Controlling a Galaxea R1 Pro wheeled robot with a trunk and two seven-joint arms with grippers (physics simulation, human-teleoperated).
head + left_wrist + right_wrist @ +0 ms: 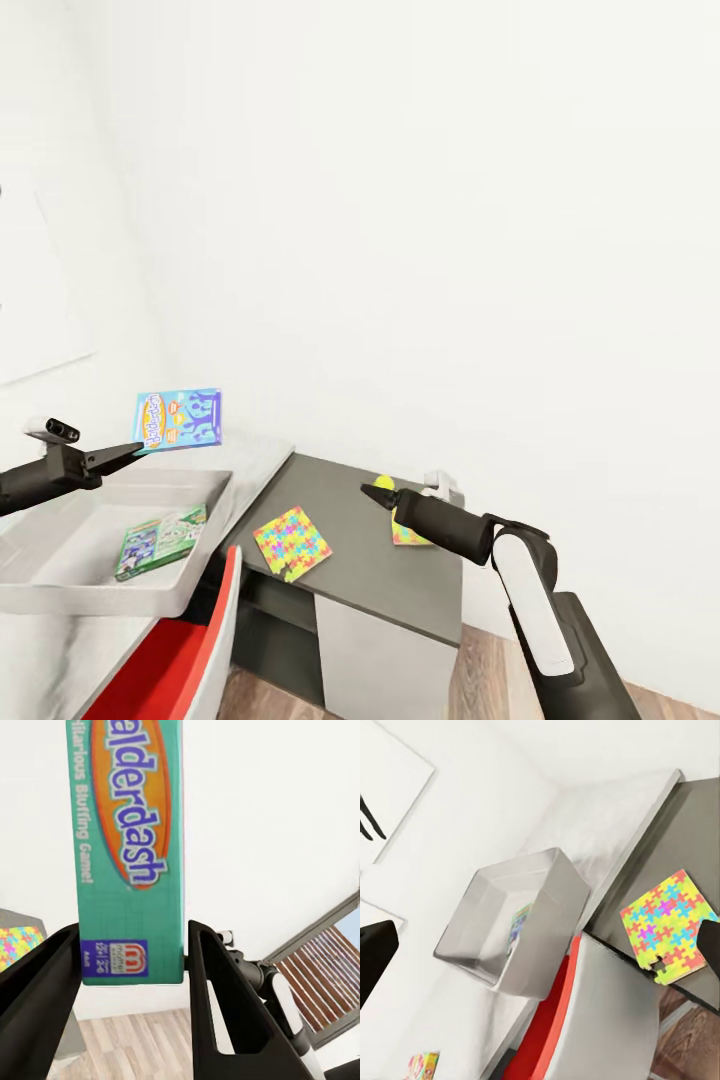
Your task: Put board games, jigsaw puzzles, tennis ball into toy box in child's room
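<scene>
My left gripper point(128, 450): it pinches the edge of a blue board game point(178, 419), the box sitting between my two fingers point(225, 1012) in my left wrist view. The box has "Balderdash" printed on it.
Where that game is: up in the air, just past my left fingertips and above the far side of the toy box point(190, 592).
Toy box: right under my left arm, a grey bin with a thick rim. It sits on a pale table, not on the dark one.
Done so far: one green board game point(158, 541) lies flat inside the box, below my left gripper.
My right gripper point(372, 492): it reaches out over the dark table point(350, 560). I cannot tell if its fingers are spread or pressed together.
Tennis ball point(384, 483): on the table, touching or just behind my right fingertips. Not in the box yet.
First jigsaw puzzle point(291, 543): flat on the table, between my two arms, near the table's front edge.
Second jigsaw puzzle point(408, 532): under my right arm, partly hidden by it.
Third board game point(423, 1066): my right wrist view shows a small bright box on the pale surface, well apart from the toy box. I think this is it.
Red chair point(175, 665): close to me, below the toy box.
Left to do: I think one game is in, one is about to drop, and one game, two puzzles and the ball wait.
</scene>
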